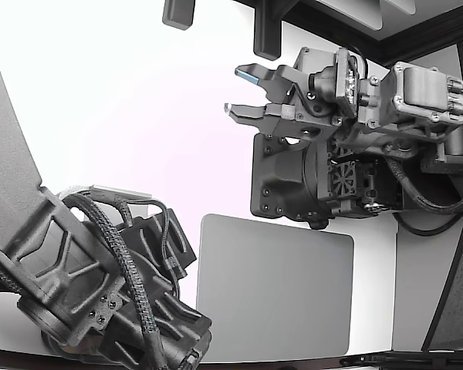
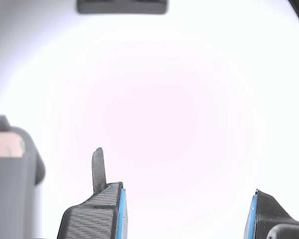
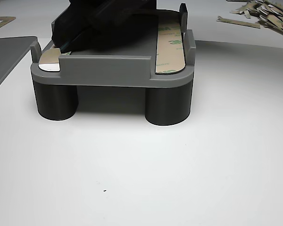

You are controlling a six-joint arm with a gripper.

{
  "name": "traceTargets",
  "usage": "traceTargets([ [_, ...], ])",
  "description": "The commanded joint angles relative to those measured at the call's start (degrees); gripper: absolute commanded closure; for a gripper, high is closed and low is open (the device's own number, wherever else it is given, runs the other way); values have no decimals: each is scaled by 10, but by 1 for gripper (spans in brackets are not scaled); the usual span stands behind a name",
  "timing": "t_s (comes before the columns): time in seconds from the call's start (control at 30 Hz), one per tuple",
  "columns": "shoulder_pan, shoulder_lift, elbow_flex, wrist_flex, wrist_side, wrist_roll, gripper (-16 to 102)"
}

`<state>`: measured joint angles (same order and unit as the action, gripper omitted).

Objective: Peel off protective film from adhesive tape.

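Observation:
In the other view, a grey fixture on round legs stands on the white table. A strip of adhesive tape under printed tan protective film lies along one side of it. At the opposite corner a tan film end sits over a white patch. A black body covers the fixture's middle. My gripper hangs in the air, open, with nothing between its blue pads. A thin grey sliver sticks up from one fingertip; I cannot tell what it is.
A second black arm fills the exterior view's lower left. A grey mat lies on the white table beside it. Several loose tan film pieces are heaped at the far edge in the other view.

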<state>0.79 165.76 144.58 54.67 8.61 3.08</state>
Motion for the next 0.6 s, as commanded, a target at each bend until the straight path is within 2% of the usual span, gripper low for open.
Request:
traceTargets([
  [0.0, -11, 35, 15, 13, -3, 37, -14],
  [0.07, -20, 35, 37, 18, -5, 45, -14],
  [0.13, -47, 35, 69, 1, -42, 37, -13],
  [0.27, -46, 36, 66, 7, -83, 9, -14],
  [0.57, -46, 36, 66, 7, -74, 14, -14],
])
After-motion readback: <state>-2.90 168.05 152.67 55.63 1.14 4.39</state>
